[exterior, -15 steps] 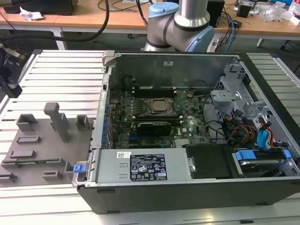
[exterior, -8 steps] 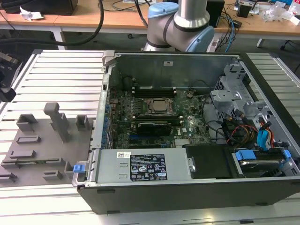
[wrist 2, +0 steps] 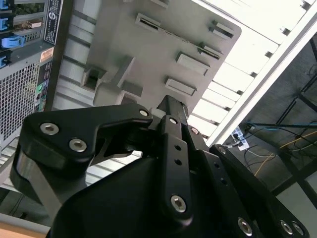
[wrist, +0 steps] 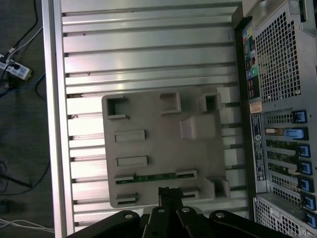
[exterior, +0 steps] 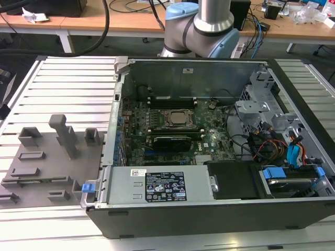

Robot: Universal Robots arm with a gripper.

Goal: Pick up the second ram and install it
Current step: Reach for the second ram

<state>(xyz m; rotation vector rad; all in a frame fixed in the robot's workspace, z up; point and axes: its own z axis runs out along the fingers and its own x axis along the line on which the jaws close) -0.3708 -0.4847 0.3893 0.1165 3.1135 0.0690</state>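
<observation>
Fixture plate (exterior: pixel 52 163), gray, lies on the slatted tabletop (exterior: pixel 68 89) at the scene's left, and the second ram (wrist: pixel 154 176) sits in the long slot along its near side, green edge showing. The end effector (wrist: pixel 168 191) hangs over that near edge, fingertips pressed together on nothing, with the ram just beyond them and apart. Right of the plate stands the open computer case (exterior: pixel 209 222).

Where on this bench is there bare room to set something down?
Bare: the ribbed aluminium tabletop bordered by the gray plastic fixture plate, the open black computer case and the far edge. Crowded: the case's interior and the fixture's raised blocks.
</observation>
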